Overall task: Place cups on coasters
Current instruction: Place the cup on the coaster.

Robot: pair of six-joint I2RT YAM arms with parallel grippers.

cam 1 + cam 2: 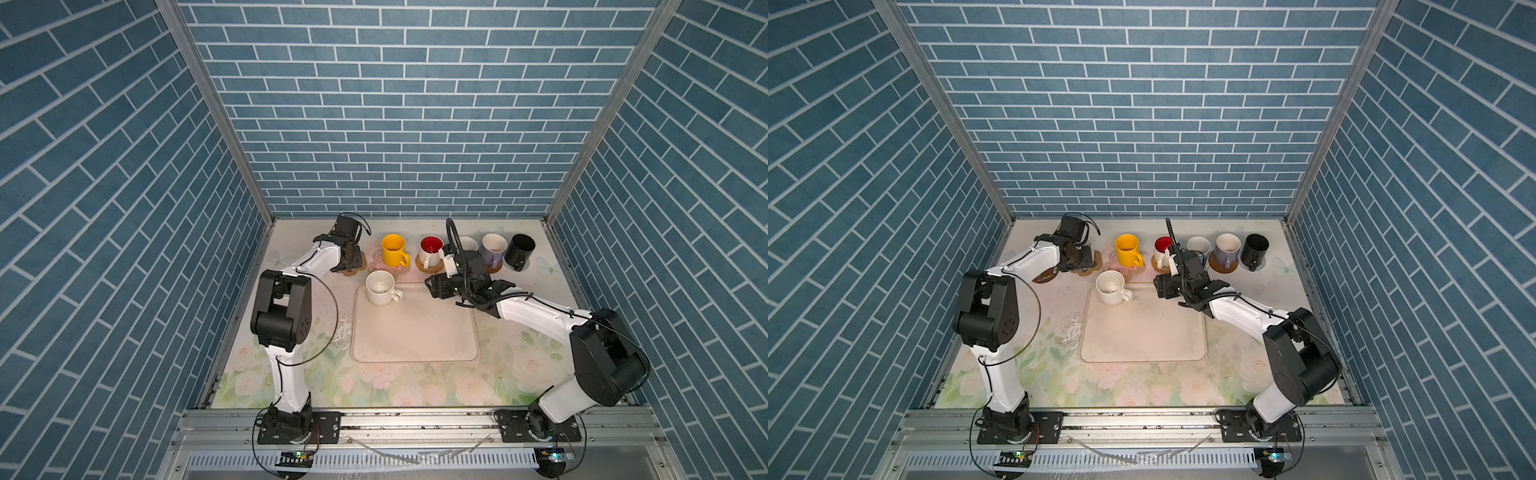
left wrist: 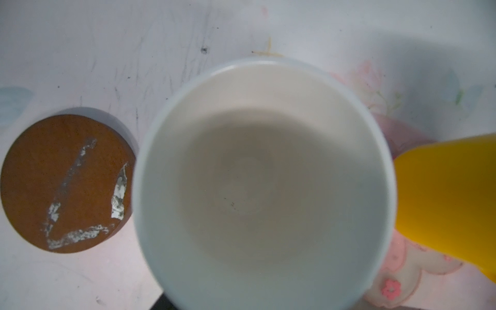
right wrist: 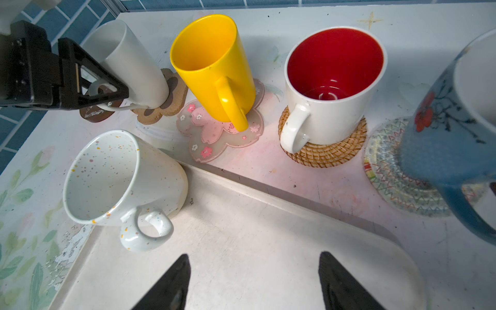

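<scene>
The left arm and right arm share white shell links and bulky black joint housings; black cables loop alongside; black base plates carry silver screws.

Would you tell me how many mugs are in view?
7. Back row: plain white by the left gripper, yellow, red-lined, blue, lavender, black. Speckled one at the tray's corner.

Glossy yellow cup; woven rattan coaster; rough cork-like paw coaster; translucent plastic flower coaster; matt tray.
</scene>
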